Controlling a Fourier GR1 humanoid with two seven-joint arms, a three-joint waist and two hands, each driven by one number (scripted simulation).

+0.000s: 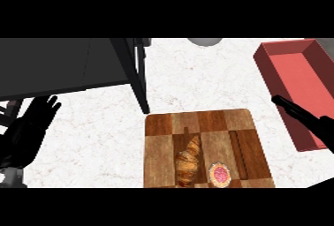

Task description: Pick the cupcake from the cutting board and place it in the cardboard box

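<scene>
Nearest me, the cupcake [220, 175] sits untouched on the cutting board [203, 128]; my right hand [301, 115], fingers straight and holding nothing, must reach down for it first.

bright even light on the pale counter [195, 75], faint shadows

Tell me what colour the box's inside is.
Pinkish red inside the box, with darker red walls; the head view shows it.

This looks like a kitchen. A white marble desk [195, 79] holds a wooden cutting board [195, 128] with a croissant [189, 161] and a cupcake [220, 175] on it.
</scene>
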